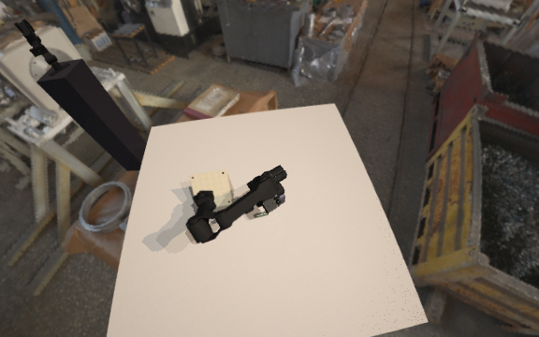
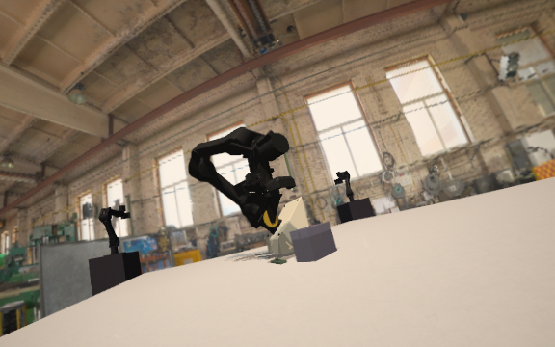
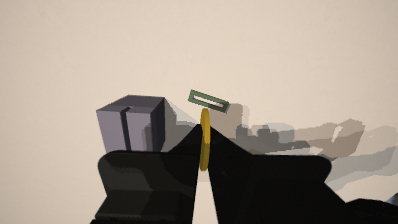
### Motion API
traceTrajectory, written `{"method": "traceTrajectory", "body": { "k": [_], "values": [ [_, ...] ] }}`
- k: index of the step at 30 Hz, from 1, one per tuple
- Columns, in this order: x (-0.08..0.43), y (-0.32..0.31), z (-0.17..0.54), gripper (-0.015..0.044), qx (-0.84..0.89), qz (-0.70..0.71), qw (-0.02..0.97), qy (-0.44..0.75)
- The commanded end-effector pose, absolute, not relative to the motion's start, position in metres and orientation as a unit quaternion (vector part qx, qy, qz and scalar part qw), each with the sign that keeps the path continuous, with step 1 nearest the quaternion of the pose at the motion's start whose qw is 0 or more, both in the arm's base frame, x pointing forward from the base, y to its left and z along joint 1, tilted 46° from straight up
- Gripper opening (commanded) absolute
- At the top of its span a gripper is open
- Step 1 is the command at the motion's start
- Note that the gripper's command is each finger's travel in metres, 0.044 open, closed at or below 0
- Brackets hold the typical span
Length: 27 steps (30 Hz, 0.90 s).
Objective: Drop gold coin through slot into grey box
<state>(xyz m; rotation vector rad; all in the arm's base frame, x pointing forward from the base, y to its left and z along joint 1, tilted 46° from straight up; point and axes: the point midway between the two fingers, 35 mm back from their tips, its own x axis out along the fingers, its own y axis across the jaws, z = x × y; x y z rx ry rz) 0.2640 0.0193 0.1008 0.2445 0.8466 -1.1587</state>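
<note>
The gold coin [image 2: 270, 220] [image 3: 205, 145] is pinched between the fingertips of my gripper [image 2: 273, 228] [image 3: 202, 128], raised off the table. It shows edge-on in the wrist view, its face partly in the exterior view. The dark-green holder [image 1: 261, 214] [image 2: 277, 261] [image 3: 191, 96] lies empty on the table, beyond the coin's upper end in the wrist view. The grey box [image 2: 313, 243] [image 3: 112, 130] stands left of the coin in the wrist view. Its dark slot [image 3: 126, 131] runs roughly parallel to the coin's edge. The left finger hides the box's lower part there; the arm hides much of it in the top view.
A cream block [image 1: 211, 183] [image 2: 297, 212] with small dark spots stands behind the box in the exterior view, partly covered by the arm in the top view. The pale table [image 1: 269, 281] [image 2: 403, 270] bears them all. Other arms on dark pedestals stand away from it.
</note>
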Motion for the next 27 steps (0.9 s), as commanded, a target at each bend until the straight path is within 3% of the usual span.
{"method": "traceTrajectory", "body": {
  "k": [1, 27],
  "values": [
    [0.271, 0.026, 0.098, 0.0000, 0.118, -0.529, 0.746, 0.386],
    [0.311, 0.067, 0.064, 0.0000, 0.120, -0.528, 0.747, 0.386]
  ]
}}
